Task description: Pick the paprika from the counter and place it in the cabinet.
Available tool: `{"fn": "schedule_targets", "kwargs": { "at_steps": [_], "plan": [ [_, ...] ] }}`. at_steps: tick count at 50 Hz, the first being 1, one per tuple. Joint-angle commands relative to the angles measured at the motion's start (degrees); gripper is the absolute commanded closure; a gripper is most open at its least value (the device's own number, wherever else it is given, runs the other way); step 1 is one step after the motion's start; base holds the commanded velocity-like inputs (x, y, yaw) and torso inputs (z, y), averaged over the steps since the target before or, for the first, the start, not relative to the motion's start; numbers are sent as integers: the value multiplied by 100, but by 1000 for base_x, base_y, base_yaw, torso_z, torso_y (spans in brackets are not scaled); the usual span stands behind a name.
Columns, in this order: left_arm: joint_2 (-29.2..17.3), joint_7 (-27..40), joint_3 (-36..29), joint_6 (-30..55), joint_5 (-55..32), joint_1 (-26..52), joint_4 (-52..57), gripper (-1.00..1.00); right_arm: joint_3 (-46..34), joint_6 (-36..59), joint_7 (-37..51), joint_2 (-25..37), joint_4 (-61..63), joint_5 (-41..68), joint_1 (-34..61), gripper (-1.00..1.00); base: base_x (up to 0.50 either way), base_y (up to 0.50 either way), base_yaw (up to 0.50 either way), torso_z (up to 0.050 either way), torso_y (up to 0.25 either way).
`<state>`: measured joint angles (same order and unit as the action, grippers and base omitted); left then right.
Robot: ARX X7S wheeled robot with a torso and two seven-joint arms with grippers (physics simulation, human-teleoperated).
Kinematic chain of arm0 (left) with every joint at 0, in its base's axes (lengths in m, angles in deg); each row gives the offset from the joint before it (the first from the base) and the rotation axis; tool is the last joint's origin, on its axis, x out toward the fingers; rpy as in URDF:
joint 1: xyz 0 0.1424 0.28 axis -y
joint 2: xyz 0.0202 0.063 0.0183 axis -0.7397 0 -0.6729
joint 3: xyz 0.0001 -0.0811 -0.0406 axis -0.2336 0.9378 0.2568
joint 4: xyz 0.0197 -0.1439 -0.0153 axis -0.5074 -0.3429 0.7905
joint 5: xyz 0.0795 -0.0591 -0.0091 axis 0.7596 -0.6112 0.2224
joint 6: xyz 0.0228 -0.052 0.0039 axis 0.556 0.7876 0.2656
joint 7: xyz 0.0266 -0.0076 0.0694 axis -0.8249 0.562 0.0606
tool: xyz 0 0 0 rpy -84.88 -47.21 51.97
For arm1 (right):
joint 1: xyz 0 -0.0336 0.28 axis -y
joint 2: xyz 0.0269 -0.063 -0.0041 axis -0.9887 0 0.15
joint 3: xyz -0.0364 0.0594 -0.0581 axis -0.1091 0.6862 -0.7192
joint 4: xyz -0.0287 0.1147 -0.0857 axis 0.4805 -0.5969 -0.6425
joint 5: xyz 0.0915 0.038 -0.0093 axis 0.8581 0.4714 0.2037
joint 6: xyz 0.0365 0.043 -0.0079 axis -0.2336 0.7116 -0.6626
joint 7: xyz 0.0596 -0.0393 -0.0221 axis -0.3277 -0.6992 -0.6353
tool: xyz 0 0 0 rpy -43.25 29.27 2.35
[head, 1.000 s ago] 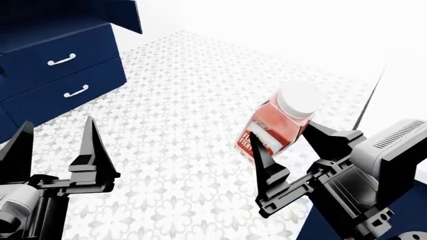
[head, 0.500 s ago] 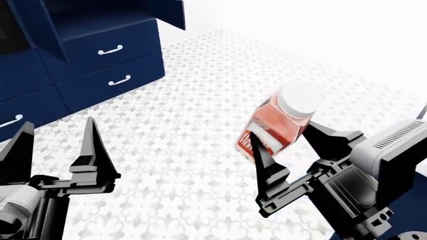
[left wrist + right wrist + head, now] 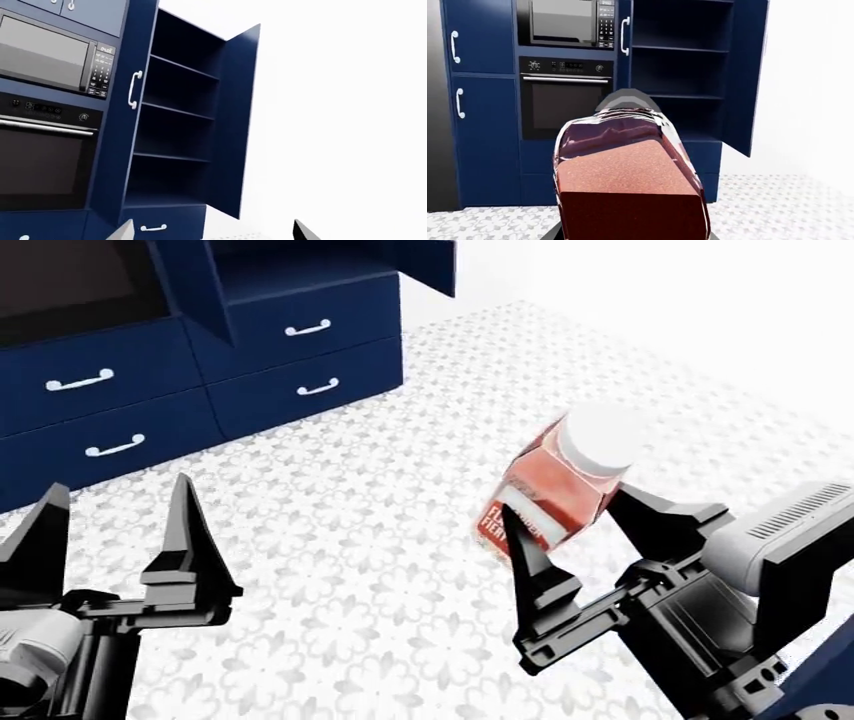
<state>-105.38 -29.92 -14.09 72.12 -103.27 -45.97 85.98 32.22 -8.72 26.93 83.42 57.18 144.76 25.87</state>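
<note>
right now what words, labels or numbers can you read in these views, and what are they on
Paprika label: white letters on red, partly hidden behind a right gripper finger; not readable.
Microwave keypad: rows of small white markings, too small to read.
Oven control strip: small white marks by the knobs, too small to read.
Cabinet, its drawers and the tiled floor: no text.

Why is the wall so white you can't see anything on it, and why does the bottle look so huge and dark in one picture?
In the head view, the wall is washed out to flat white. In the right wrist view, the paprika sits right against the camera, so it fills the lower middle of the picture and looks dark maroon. In the left wrist view, the cabinet recess is deep in shadow.
</note>
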Motion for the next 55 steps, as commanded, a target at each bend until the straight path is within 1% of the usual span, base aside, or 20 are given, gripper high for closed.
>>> {"fn": "schedule_targets", "kwargs": {
  "at_steps": [1, 22, 43, 55],
  "plan": [
    [-3, 2, -12, -4, 7, 9, -8, -100, 45, -14, -62, 14, 31, -146, 6, 100, -62, 41, 500, 0, 0],
    [-9, 26, -46, 11, 32, 4, 7, -100, 56, -123, -37, 1, -43, -185, -48, 100, -67, 38, 499, 0, 0],
    [-21, 42, -49, 9, 13, 5, 8, -100, 118, -212, 49, -36, -130, -3, -76, 100, 11, 29, 0, 0, 0],
    [-31, 45, -50, 1, 11, 1, 8, -100, 80, -244, 25, -22, -107, -44, -60, 100, 395, -188, 0, 0, 1]
  ]
}}
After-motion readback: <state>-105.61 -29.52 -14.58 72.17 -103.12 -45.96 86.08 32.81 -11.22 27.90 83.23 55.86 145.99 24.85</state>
